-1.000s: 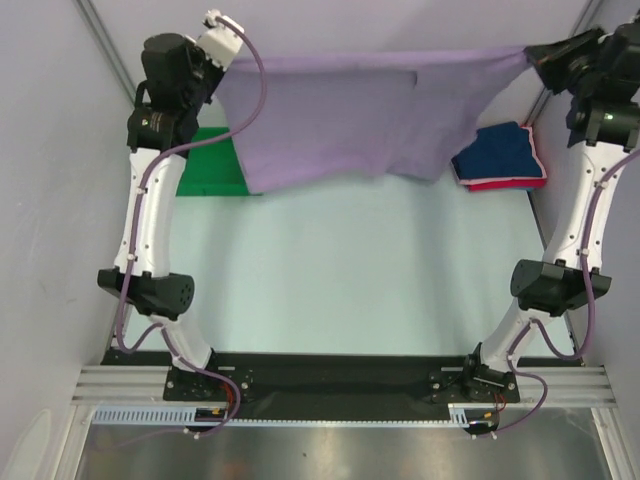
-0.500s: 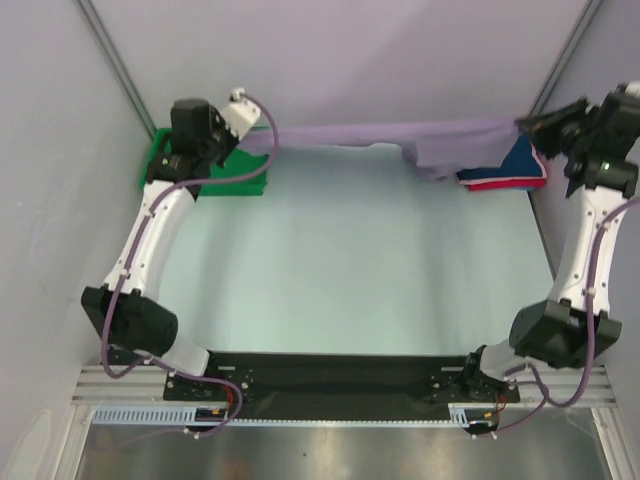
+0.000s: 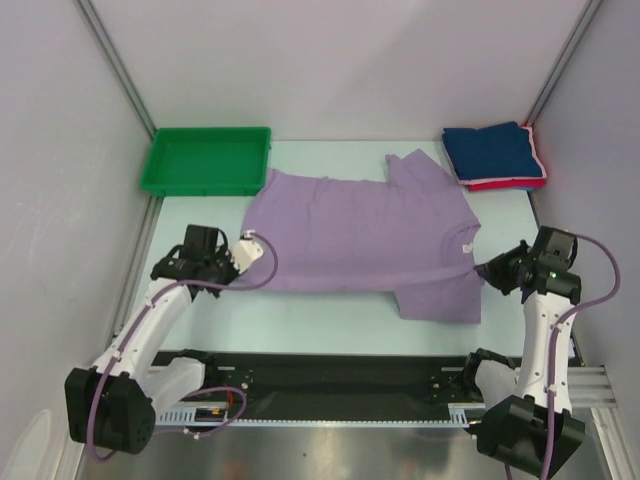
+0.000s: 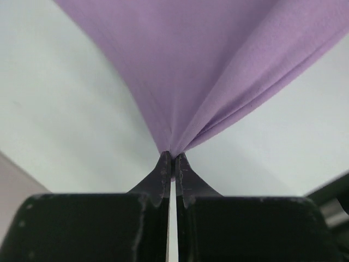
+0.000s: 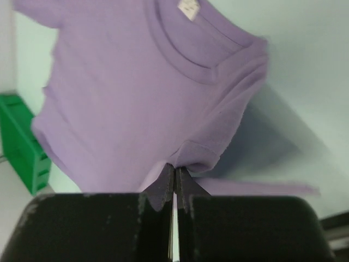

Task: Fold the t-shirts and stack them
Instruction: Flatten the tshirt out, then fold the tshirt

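The pale lavender t-shirt lies spread across the table, collar and white label toward the right. My left gripper is low at the shirt's near-left corner, shut on a pinch of the cloth that fans out from my left gripper. My right gripper is shut on a fold of the shirt beside the collar, seen at my right gripper. At the back right, a folded navy blue t-shirt rests on a folded pink-red t-shirt.
A green plastic tray sits at the back left, its edge also in the right wrist view as the tray. Grey walls close in on the left, right and back. A black base strip runs along the near edge.
Both arms swung down from high at the back to low near the front. The lavender shirt went from hanging stretched between them to lying flat on the table. Both grippers stayed shut.
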You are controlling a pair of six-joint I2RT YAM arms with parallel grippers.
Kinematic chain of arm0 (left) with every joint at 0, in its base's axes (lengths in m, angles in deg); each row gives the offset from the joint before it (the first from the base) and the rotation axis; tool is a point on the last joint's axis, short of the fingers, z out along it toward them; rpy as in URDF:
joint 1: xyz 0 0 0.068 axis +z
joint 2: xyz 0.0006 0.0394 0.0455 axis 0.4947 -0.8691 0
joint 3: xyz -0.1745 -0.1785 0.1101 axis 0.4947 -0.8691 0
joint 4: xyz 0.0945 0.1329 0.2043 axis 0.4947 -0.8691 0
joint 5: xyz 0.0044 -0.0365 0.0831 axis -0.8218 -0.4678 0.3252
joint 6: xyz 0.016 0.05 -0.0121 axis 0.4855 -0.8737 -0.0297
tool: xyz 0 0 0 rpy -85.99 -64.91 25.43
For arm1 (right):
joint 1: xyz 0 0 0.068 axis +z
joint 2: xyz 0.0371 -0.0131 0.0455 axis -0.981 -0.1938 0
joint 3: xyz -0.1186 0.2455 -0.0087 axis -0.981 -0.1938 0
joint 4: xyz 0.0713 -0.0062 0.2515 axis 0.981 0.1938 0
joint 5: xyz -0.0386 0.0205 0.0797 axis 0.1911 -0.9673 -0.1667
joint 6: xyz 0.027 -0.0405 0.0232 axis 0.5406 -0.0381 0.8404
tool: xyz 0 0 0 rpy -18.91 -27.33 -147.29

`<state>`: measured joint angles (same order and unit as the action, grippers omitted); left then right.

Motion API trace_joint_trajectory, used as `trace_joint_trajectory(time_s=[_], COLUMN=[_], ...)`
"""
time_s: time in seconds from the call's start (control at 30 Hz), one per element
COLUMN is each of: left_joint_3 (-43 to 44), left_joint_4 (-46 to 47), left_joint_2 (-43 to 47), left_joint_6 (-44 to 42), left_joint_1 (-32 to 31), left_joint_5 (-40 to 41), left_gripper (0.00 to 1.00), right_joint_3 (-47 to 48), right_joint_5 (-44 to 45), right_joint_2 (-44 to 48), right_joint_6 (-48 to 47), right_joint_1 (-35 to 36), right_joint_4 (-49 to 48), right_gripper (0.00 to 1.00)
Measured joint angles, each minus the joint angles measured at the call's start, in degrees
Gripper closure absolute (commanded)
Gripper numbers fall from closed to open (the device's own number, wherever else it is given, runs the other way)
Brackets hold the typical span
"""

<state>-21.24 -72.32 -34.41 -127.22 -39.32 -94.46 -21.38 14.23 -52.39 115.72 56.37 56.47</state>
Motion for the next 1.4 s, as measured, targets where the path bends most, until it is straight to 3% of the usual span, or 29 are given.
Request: trace_joint_trajectory(time_s=[0.23, 0.4, 0.6, 0.83, 1.07, 1.17, 1.2, 1.27, 1.3, 1.4], left_joint_3=[-6.9, -4.1, 7.5, 17.0, 21.7, 23.0, 23.5, 24.3, 24.9, 26.2], left_joint_4=[-6.9, -5.2, 2.0, 7.8, 9.6, 9.9, 9.9, 10.0, 10.2, 11.4], left_joint_2=[4.5, -2.6, -18.2, -30.4, -38.6, -40.5, -41.0, -41.5, -41.7, -42.2], left_joint_6=[-1.9, -1.6, 0.4, 1.4, 1.4, 1.9, 2.3, 2.9, 3.3, 5.8], left_joint_1=[0.0, 0.1, 0.2, 0.2, 0.2, 0.2, 0.2, 0.2, 0.2, 0.3], left_joint_5=[-0.2, 0.1, 1.1, 3.1, 4.4, 4.6, 4.8, 5.4, 6.0, 8.6], left_gripper=[1.00, 1.00, 1.00, 0.99, 0.96, 0.90, 0.87, 0.72, 0.52, 0.44], right_joint_3=[-8.4, -8.5, -4.0, 7.5, 14.5, 17.4, 18.3, 19.6, 20.1, 21.9], right_joint_5=[1.9, 2.1, 3.6, 4.6, 3.7, 3.0, 2.9, 2.8, 2.8, 3.1], right_joint_2=[1.6, -2.0, -17.6, -33.8, -45.7, -49.2, -50.0, -51.1, -51.4, -52.5], right_joint_6=[-0.6, 0.2, 1.0, 0.5, -1.7, -2.8, -3.1, -3.8, -4.0, -5.0], right_joint_1=[1.0, 1.8, 6.4, 8.0, 7.7, 7.6, 7.6, 7.6, 7.5, 6.9], right_joint_4=[2.3, -3.8, -13.4, -21.2, -22.9, -22.6, -22.5, -22.6, -22.6, -22.3], right_gripper=[1.00, 1.00, 1.00, 1.00, 1.00, 0.89, 0.77, 0.64, 0.60, 0.57])
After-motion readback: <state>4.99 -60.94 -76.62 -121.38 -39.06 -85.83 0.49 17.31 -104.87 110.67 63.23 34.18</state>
